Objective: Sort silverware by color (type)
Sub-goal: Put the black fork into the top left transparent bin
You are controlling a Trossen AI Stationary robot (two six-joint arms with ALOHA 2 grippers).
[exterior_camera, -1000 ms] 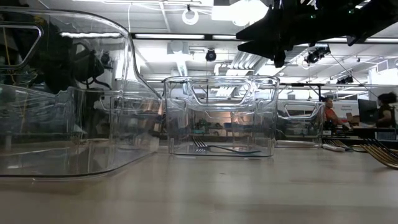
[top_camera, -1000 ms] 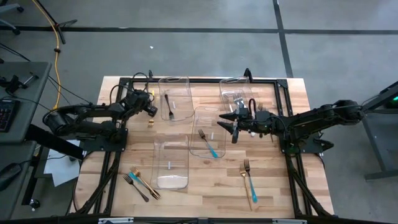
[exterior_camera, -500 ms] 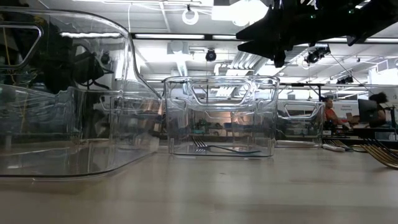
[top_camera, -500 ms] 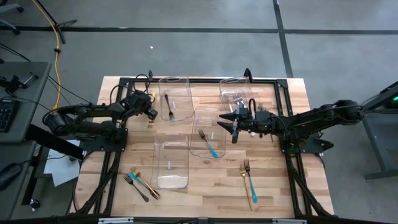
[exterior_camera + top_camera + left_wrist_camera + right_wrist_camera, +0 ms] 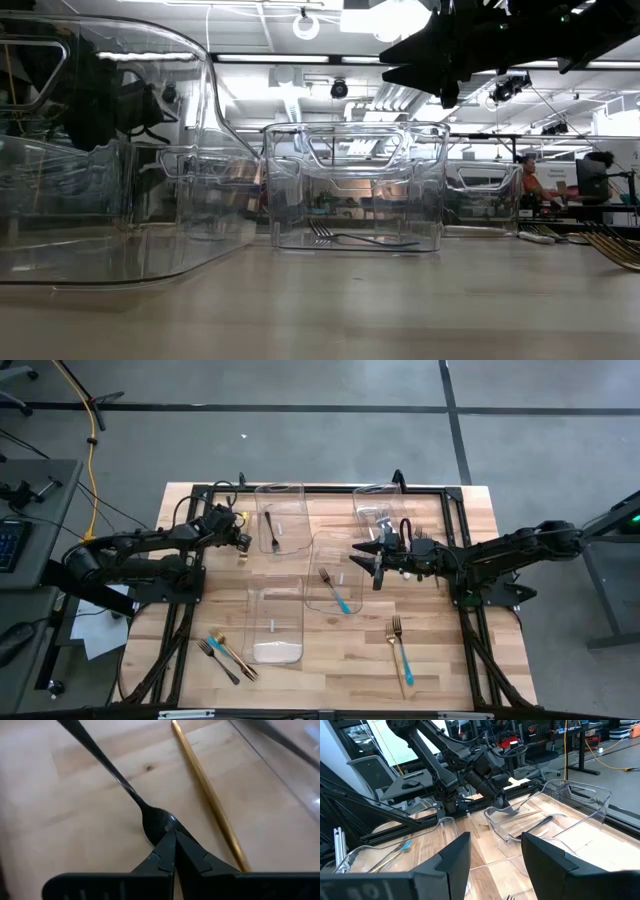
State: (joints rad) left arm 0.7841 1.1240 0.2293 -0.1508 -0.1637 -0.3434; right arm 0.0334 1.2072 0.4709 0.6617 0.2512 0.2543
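On the wooden table, the left gripper pinches a black spoon beside a gold utensil, presumably bound for the black fork's bin, while the right gripper waits open-jawed above the middle bin.

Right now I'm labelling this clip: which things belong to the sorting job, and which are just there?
Job:
- black utensil pinched in the shut left gripper
- gold utensil on the wood
- teal-handled fork in the middle bin
- gold fork
- open right gripper

Just there:
- clear bins
- table
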